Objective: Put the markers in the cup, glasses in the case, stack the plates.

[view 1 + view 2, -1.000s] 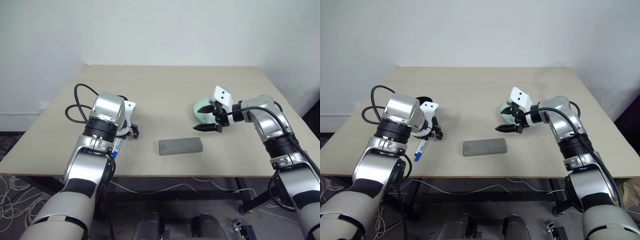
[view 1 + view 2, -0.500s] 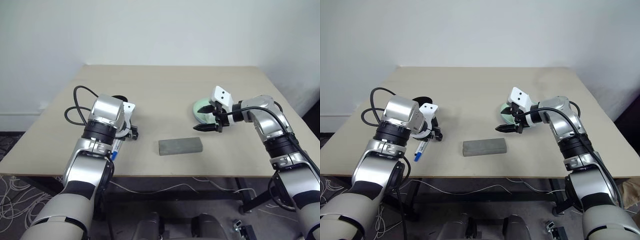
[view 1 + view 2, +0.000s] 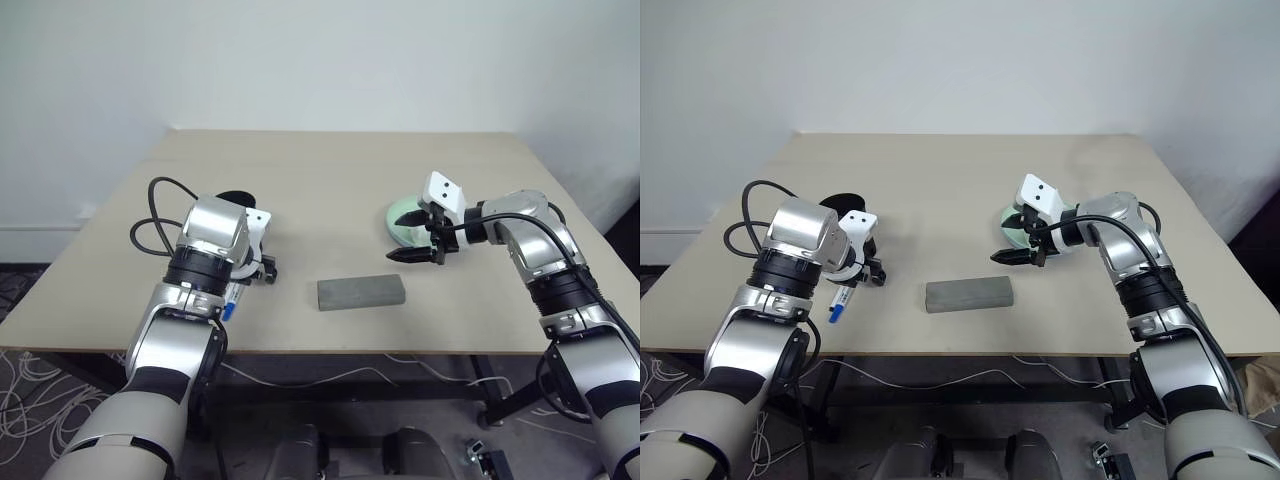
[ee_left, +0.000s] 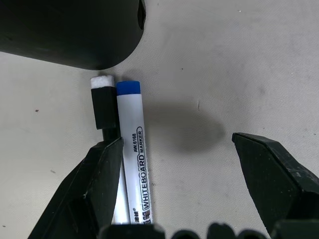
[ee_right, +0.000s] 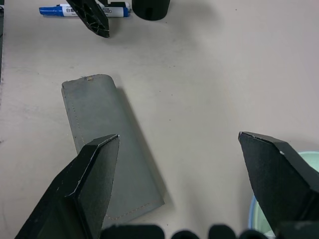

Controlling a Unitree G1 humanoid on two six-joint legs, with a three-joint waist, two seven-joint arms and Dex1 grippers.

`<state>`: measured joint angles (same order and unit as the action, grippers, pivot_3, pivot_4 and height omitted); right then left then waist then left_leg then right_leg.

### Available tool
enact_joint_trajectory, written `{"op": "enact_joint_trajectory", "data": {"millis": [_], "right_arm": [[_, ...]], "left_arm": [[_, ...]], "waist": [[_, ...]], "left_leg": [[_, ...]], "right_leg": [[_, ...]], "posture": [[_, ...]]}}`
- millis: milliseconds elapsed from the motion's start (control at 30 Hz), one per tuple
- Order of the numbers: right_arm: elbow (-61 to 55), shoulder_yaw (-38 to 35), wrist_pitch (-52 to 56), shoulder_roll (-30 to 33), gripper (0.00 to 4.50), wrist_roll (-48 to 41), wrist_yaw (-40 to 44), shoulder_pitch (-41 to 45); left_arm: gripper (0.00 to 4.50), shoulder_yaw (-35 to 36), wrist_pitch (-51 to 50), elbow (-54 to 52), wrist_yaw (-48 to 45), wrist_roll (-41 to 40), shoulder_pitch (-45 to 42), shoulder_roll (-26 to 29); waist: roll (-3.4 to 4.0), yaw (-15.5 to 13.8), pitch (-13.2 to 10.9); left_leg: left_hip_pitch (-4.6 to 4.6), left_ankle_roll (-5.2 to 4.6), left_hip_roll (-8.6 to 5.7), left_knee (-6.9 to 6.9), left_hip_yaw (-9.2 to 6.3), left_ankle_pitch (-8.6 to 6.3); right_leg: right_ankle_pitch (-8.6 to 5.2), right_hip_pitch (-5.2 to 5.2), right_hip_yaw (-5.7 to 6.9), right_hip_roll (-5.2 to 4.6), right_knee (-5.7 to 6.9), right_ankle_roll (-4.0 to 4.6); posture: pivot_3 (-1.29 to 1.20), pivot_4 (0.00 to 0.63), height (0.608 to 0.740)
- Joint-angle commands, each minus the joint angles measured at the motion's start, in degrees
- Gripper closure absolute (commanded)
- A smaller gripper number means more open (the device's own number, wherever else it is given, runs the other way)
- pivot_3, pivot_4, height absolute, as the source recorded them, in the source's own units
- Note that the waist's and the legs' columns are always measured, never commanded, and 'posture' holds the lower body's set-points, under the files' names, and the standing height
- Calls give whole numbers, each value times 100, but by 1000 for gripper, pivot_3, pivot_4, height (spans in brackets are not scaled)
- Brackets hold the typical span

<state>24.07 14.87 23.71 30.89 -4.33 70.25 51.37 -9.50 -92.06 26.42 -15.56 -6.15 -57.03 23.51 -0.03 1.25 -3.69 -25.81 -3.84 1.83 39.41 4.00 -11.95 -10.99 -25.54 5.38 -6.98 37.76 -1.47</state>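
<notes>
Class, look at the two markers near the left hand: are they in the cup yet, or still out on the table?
Out. Both markers lie flat, side by side on the table beside the cup.

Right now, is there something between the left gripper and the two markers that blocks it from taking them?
Nothing visible does. The left gripper hangs open over the markers, which lie side by side on the bare table. One finger partly covers the black-capped one. The cup stands just past their caps.
</notes>
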Motion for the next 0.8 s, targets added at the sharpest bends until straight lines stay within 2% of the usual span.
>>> {"op": "enact_joint_trajectory", "data": {"millis": [33,800], "right_arm": [[-69,-92,-68,29,361,-23,28,240],[-35,-98,-80,14,361,-25,18,253]], "left_arm": [[707,119,-43,-194,21,-43,-8,46],[707,111,-43,-346,117,-207,-8,-82]], "waist": [[0,0,0],[-1,-1,0]], "left_leg": [[0,0,0,0,0,0],[0,0,0,0,0,0]], "right_leg": [[0,0,0,0,0,0],[0,1,0,0,0,0]], "posture": [[0,0,700],[0,0,700]]}}
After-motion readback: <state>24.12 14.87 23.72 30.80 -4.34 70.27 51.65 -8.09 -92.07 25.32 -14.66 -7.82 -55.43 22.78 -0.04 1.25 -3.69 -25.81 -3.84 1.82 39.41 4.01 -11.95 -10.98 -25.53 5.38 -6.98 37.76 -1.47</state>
